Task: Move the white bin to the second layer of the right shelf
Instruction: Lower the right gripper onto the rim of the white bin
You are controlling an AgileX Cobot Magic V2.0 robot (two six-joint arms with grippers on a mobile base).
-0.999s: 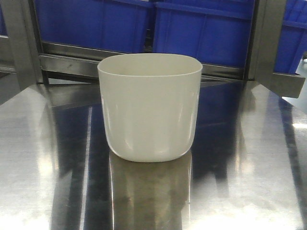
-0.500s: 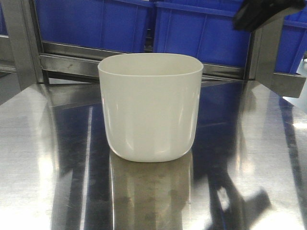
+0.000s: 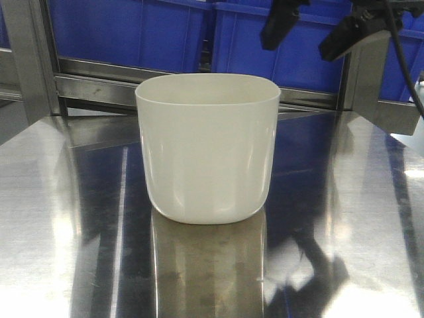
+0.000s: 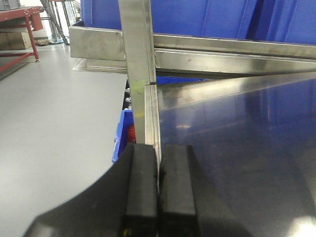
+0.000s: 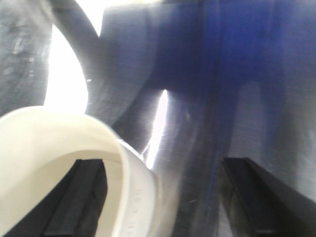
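**Front view:** The smooth cream-white plastic bin w/ rounded-square mouth [image 3: 207, 149] is seen upright mid-way across the mirror-like flat steel table [image 3: 59, 218]. It is well apart from the blue rectangular plastic crates [image 3: 126, 33] racked behind. The right gripper [image 3: 297, 46] is held above and beyond the bin's right rim. Its black fingers [image 3: 278, 23] are spread wide, w/ nothing between them. The right shelf second layer can't be made out in any view.

**Left wrist view:** The left gripper [image 4: 158, 197] is parked at the table's left edge, by a steel upright post [image 4: 140, 74]. Its pads are pressed together and nothing is pinched.

**Right wrist view (blurred):** One finger is seen over the bin's mouth and the other over bare table, so the bin's wall is bracketed between them.

**Risks, as judged:**
- A fingertip could be landed on the rim if the descent is off-line. The bin would then be shoved or tipped on the slick steel.
- A one-wall pinch is off-centre, so the bin will prob. be tilted once lifted.
- The glossy, tapering wall could be lost from a light grip.
- A hanging bin could be knocked vs. a rack post en route.
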